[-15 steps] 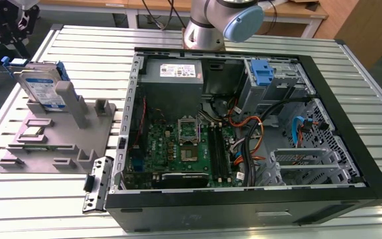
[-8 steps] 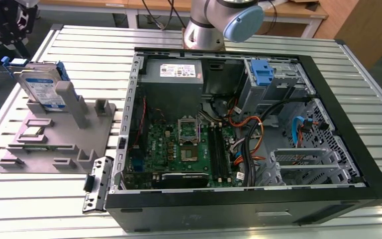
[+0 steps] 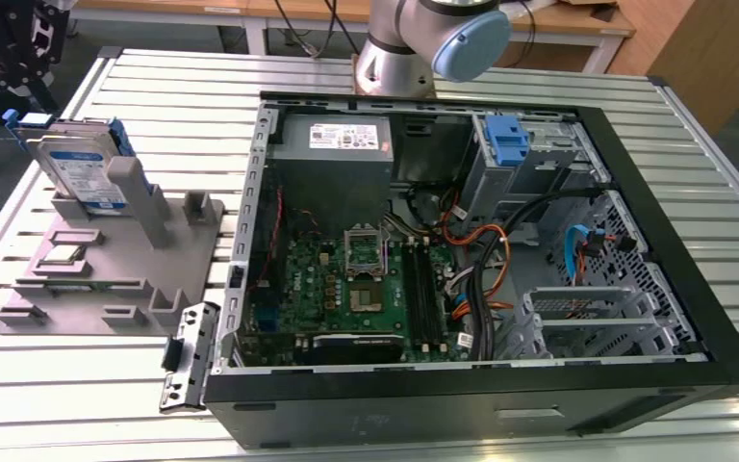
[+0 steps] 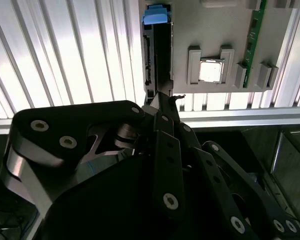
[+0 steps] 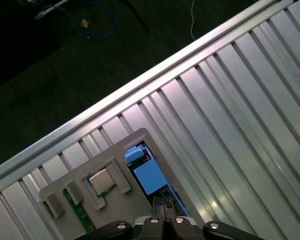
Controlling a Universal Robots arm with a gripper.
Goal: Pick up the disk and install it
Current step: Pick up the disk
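Observation:
The disk [image 3: 81, 164] stands on edge in a slot of the grey holder [image 3: 113, 245] at the exterior view's left, its blue-and-white label and blue rails showing. My gripper [image 3: 34, 96] hangs just above the disk's top edge, at the far left corner of the table. In the second wrist view the disk [image 4: 157, 55] is seen edge-on, with a blue tab at its far end. There the black fingers converge to a point at the gripper [image 4: 161, 97], shut with nothing between them, just short of the disk's near end. In the first wrist view the disk's blue top [image 5: 149, 175] lies beyond the gripper [image 5: 162, 221].
An open computer case [image 3: 472, 409] lies on the slatted metal table [image 3: 677, 87], with a grey power-supply box [image 3: 344, 140] and a blue latch [image 3: 507, 140] at its far side. The holder also carries a processor chip [image 3: 62, 255] and a memory stick [image 3: 81, 286]. A silver bracket [image 3: 188, 356] lies beside the case.

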